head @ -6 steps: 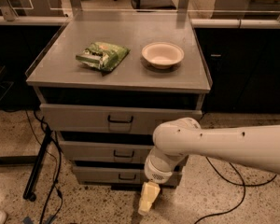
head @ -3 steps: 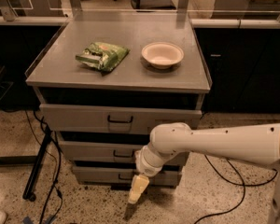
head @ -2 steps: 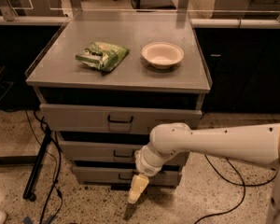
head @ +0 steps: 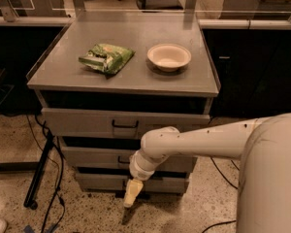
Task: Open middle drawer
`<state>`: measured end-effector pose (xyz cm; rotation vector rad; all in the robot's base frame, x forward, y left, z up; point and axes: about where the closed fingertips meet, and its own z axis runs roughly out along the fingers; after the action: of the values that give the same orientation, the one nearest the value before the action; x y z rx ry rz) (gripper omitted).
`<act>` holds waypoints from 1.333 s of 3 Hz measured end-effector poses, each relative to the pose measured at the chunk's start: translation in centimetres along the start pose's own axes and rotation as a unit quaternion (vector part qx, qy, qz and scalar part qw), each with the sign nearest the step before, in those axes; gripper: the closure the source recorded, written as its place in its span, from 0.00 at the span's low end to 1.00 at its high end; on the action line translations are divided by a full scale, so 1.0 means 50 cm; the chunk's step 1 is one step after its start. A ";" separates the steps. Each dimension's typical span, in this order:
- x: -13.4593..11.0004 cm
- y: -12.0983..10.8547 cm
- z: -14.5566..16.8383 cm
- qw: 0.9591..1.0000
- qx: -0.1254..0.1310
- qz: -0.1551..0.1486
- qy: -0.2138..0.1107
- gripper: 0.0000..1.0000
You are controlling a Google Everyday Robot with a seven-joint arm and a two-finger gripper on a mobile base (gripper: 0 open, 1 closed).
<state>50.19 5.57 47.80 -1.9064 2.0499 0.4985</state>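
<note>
At the foot of a grey metal cabinet (head: 58, 72) on a speckled floor (head: 19, 144), items as follows. Cabinet top: one green packet (head: 106, 57), lying left of centre; one pale bowl (head: 169, 56), upright, to the right of the packet and apart from it. Cabinet front: three grey drawers stacked. Top drawer (head: 77, 122), with a black handle (head: 124, 125) at centre. The middle drawer (head: 89, 158), directly beneath, has a dark gap above its front panel; its small black handle (head: 122, 159) shows just left of my wrist, and the panel is not drawn out past the drawer above. Bottom drawer (head: 99, 181), lowest, partly hidden behind my arm. My arm (head: 203, 140): white, entering from the right, crossing in front of the middle drawer's right half and bending downward at the wrist. My gripper (head: 129, 198): yellowish, pointing down toward the floor, in front of the bottom drawer, below the middle drawer's handle and slightly right of it, not touching that handle. Whether it is apart or together I cannot tell; it holds nothing that I can see. Left of the cabinet: a black stand leg (head: 39, 174) and dark cables (head: 58, 178) trailing over the floor.
</note>
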 end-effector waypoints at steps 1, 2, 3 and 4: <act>0.000 0.000 0.000 1.000 0.000 0.000 0.000 0.00; -0.010 -0.008 0.033 1.000 0.007 0.005 -0.002 0.00; -0.030 -0.032 0.063 1.000 0.025 0.007 -0.004 0.00; -0.044 -0.056 0.084 0.999 0.034 0.011 -0.007 0.00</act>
<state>53.06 9.25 44.85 -1.8392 2.0533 0.4415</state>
